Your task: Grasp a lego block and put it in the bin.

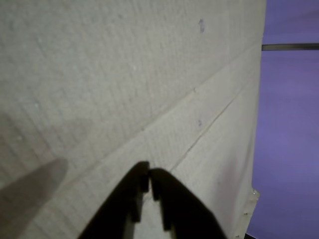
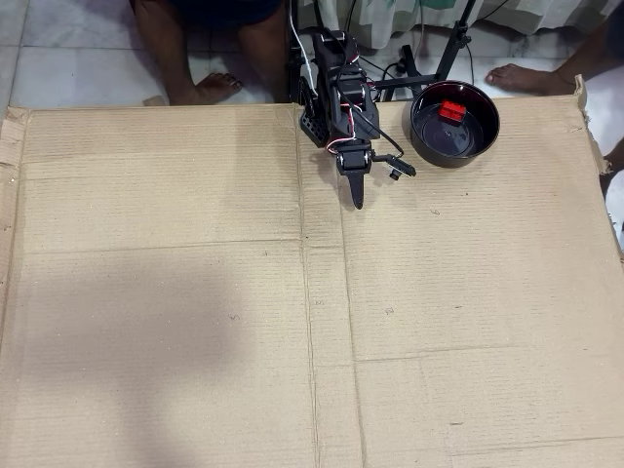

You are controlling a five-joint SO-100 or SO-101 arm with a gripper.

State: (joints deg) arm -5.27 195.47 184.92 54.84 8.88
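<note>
In the overhead view a small bright red lego block (image 2: 450, 111) lies inside the round glossy black bowl, the bin (image 2: 421, 132), at the back right of the cardboard. My gripper (image 2: 357, 199) is shut and empty, folded back near the arm's base, left of the bin and pointing down the cardboard. In the wrist view the two dark fingers meet at their tips (image 1: 149, 172) over bare cardboard. The block and the bin are out of the wrist view.
A large flattened cardboard sheet (image 2: 195, 292) covers the work area, with fold creases. The arm's base (image 2: 327, 68) stands at its back edge. Bare feet (image 2: 210, 88) and stand legs (image 2: 439, 68) are on the tiled floor behind it. The wrist view shows the cardboard's edge (image 1: 256, 149) against purple.
</note>
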